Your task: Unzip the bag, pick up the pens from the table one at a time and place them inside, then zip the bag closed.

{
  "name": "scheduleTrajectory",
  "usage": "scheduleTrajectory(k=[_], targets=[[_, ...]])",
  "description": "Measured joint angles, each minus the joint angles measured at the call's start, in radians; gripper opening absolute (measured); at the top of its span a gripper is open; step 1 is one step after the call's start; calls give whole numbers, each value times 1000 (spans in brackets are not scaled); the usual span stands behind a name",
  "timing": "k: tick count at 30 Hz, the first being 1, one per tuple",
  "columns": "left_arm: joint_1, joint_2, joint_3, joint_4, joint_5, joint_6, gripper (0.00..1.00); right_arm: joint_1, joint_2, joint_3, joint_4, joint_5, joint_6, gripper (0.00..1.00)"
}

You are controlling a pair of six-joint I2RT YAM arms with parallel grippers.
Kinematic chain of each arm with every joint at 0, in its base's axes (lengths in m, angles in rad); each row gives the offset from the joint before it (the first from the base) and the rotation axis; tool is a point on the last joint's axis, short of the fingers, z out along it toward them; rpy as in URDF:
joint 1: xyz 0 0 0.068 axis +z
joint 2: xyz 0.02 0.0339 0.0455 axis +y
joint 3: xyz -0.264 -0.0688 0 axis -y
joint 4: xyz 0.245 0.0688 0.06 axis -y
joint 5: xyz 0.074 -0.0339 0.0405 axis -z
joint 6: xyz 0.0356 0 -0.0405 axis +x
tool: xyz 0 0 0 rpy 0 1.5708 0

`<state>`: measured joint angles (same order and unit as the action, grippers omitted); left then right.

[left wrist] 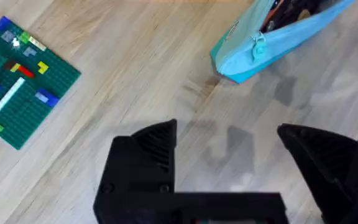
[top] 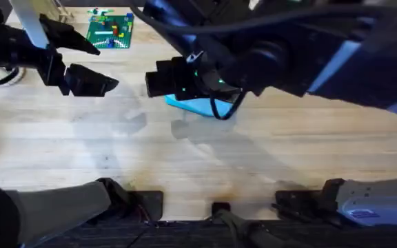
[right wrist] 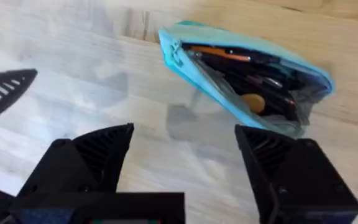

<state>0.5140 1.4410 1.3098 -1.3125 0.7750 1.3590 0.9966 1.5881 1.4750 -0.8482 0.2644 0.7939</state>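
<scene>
Light-blue bag (right wrist: 244, 81): lies on its side on the table (top: 267, 151), in the far middle part of the overhead view, partly under the right arm
zipper: open along the top; mouth gapes toward the right wrist camera, dark interior exposed
pull tab (left wrist: 258, 45): small blue tab hanging at the closed end of the zip, seen from the left wrist
pens: orange one (right wrist: 219, 53) lies inside the bag near the upper lip; dark slim shapes beside it in the pouch, one of them likely the black pen (can't separate it from the other contents)
table check: no pen lying loose on the wood in any view, so the loading step looks done
left pincer (left wrist: 229, 155): spread wide, holding nothing, hovering over bare table short of the bag's tab end
right pincer (right wrist: 185, 152): spread wide, holding nothing, hovering just in front of the bag's open mouth
green plate (left wrist: 18, 87): studded baseplate with small coloured bricks, well apart from the bag, not part of the job
done, by my read: unzip, both pens in
left to do: zip closed; one pincer needs to pin the fabric while the other takes the tab and drags it the length of the mouth
risk: soft pouch may slide or fold if the tab is pulled without a hold
</scene>
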Motion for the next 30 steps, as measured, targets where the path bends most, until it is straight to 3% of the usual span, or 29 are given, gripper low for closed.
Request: scheduleTrajectory(k=[17,30], targets=[[0,0,0,0,0,0,993,35,91,3,112,5,30,996],[0,0,0,0,0,0,993,37,166,3,134,5,142,995]])
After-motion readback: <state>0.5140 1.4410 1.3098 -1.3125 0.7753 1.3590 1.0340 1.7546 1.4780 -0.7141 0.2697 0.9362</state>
